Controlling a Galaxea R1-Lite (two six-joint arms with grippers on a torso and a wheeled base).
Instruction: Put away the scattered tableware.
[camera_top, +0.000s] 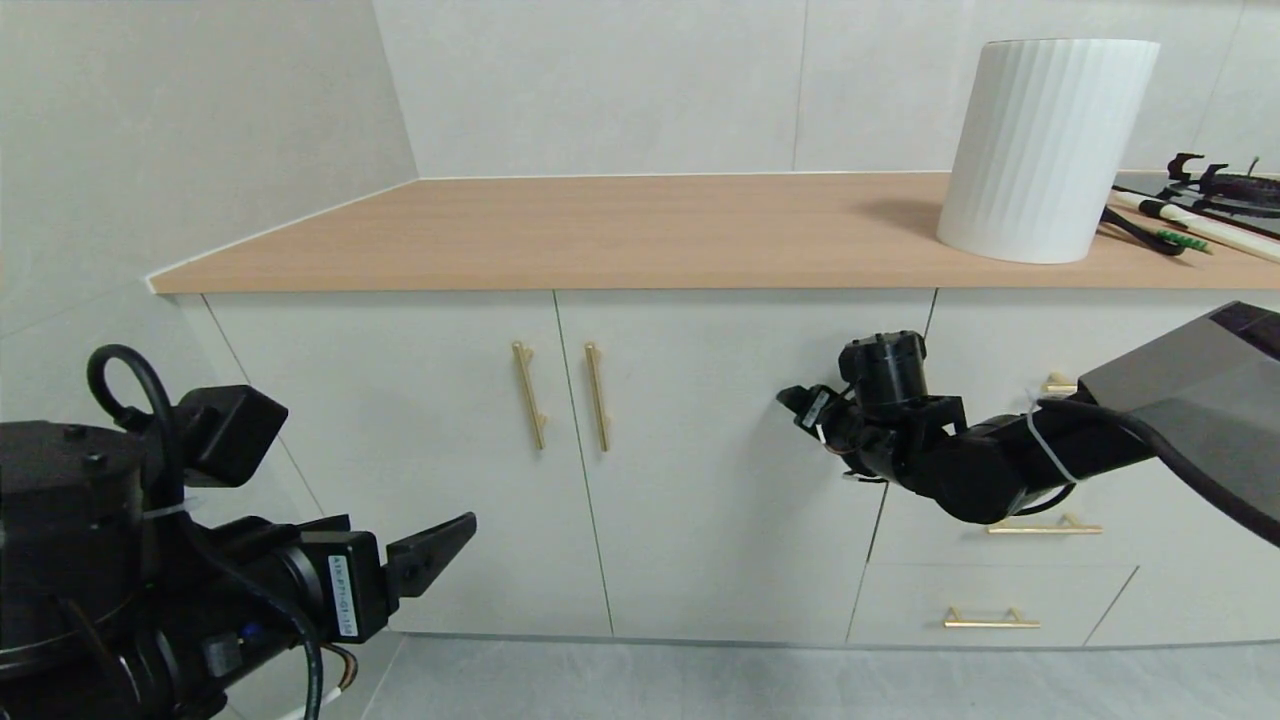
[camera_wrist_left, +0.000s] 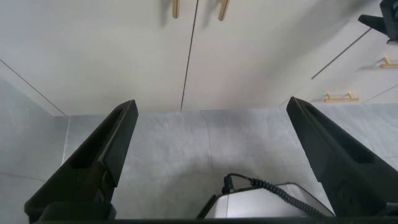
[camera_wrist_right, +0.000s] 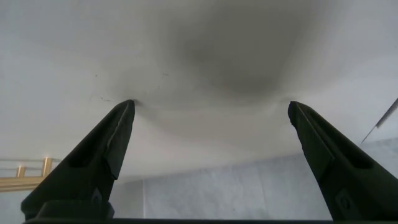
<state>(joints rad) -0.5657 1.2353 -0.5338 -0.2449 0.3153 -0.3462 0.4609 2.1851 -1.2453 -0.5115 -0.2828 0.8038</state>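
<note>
A tall white ribbed holder (camera_top: 1045, 150) stands on the wooden counter (camera_top: 620, 225) towards its right end. Beside it at the far right lie scattered chopsticks (camera_top: 1200, 228) and dark utensils (camera_top: 1235, 185). My right gripper (camera_top: 800, 405) hangs below counter height, directly in front of a white cabinet door; in the right wrist view it (camera_wrist_right: 210, 104) is open with its tips almost at the door face and nothing between them. My left gripper (camera_top: 440, 545) is low at the left, over the floor. It (camera_wrist_left: 211, 106) is open and empty.
Two cabinet doors carry gold handles (camera_top: 530, 395) (camera_top: 597, 395). Drawers with gold handles (camera_top: 1045, 525) (camera_top: 990, 620) lie below my right arm. A tiled wall closes off the left and the back. Grey floor (camera_top: 700, 680) runs along the cabinet base.
</note>
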